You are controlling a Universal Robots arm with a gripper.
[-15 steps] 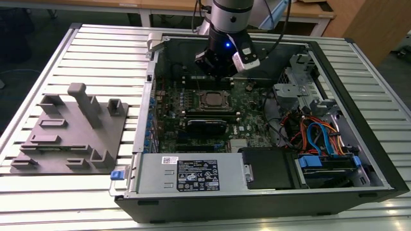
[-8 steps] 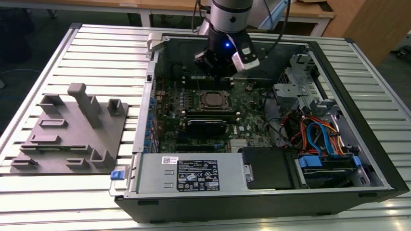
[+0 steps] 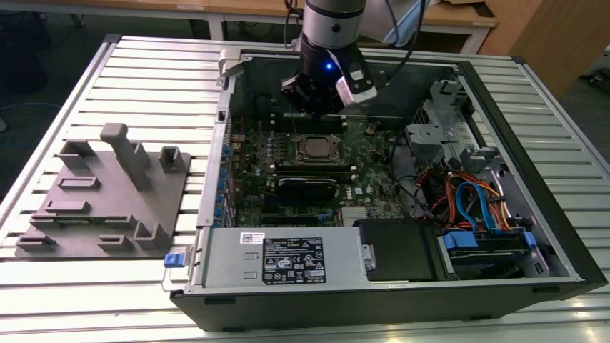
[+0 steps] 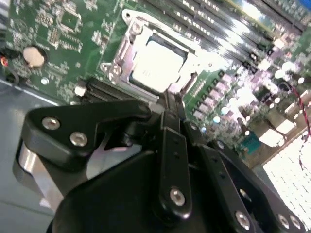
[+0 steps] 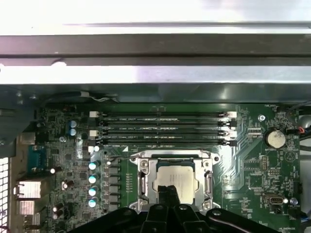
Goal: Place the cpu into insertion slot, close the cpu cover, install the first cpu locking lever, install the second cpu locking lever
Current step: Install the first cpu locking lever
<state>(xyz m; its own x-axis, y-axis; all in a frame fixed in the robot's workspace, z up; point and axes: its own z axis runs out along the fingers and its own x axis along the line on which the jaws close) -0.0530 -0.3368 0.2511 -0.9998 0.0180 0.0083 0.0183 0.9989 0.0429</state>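
The cpu (image 5: 176, 182), a dull silver square, lies flat in the insertion slot (image 5: 141, 180) on the green board. The silvery cpu cover (image 5: 175, 160) lies down around it, its window showing the chip's top. In the second wrist view the cpu (image 4: 156, 65) sits just beyond my gripper (image 4: 172, 101), whose black fingers are pressed together with nothing between them. My gripper (image 5: 170, 194) hovers over one edge of the socket. In the exterior view my gripper (image 3: 307, 100) hangs inside the open case, a little behind the cpu (image 3: 313, 148). I cannot tell how the locking levers stand.
Long black memory slots (image 5: 163, 128) run beside the socket, and a coin battery (image 5: 274, 138) sits nearby. The case's metal wall (image 5: 155, 73) rises behind them. A power supply (image 3: 286, 261), coloured cables (image 3: 467, 200) and a grey fixture plate (image 3: 105, 193) lie around.
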